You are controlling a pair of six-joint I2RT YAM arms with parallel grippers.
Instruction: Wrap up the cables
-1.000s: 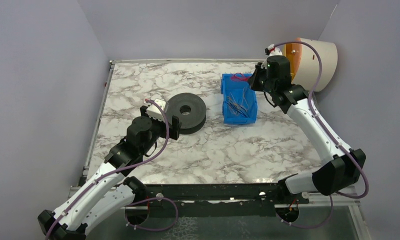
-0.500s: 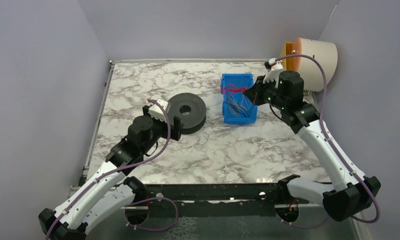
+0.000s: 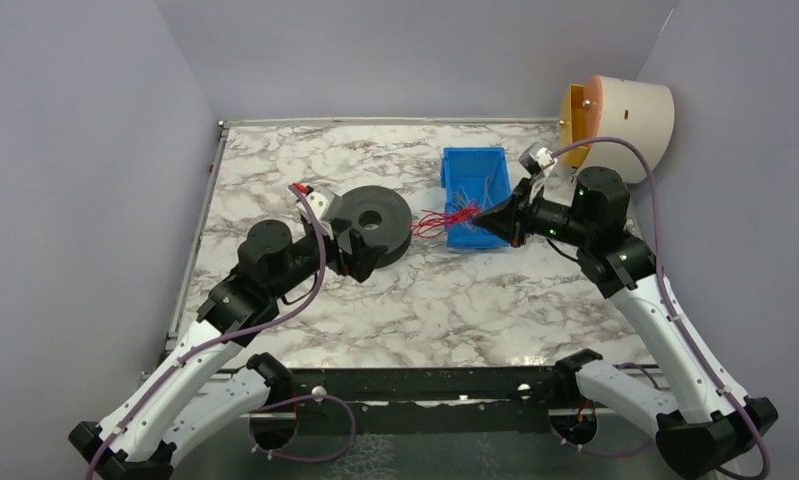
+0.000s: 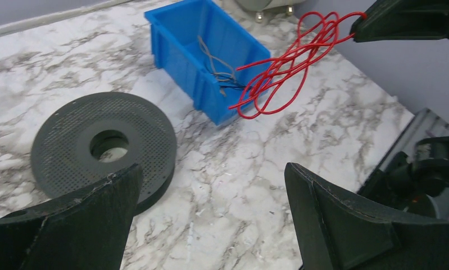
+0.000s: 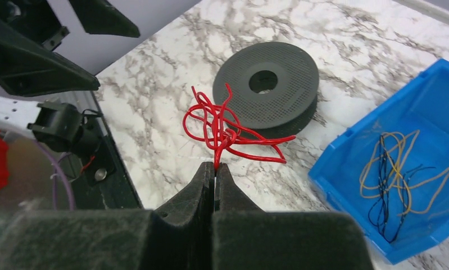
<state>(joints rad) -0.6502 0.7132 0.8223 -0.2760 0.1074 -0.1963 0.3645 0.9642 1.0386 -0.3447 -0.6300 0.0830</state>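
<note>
My right claw (image 5: pixel 214 166) grasps the tangled thin red cable (image 5: pixel 225 134); my left claw (image 4: pixel 211 173) is released. The black perforated spool (image 5: pixel 265 84) is bare: wrapping not begun, more wires (image 5: pixel 390 163) lie in the blue plastic bin (image 4: pixel 180 53).

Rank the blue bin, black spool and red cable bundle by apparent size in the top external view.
Largest, tied: blue bin and black spool, about alike and both partly covered, so not ranked.
Smallest: red cable bundle, clearly.

White arms (image 3: pixel 680 345), black joints (image 3: pixel 267 246), purple hoses (image 3: pixel 651 175)
</note>
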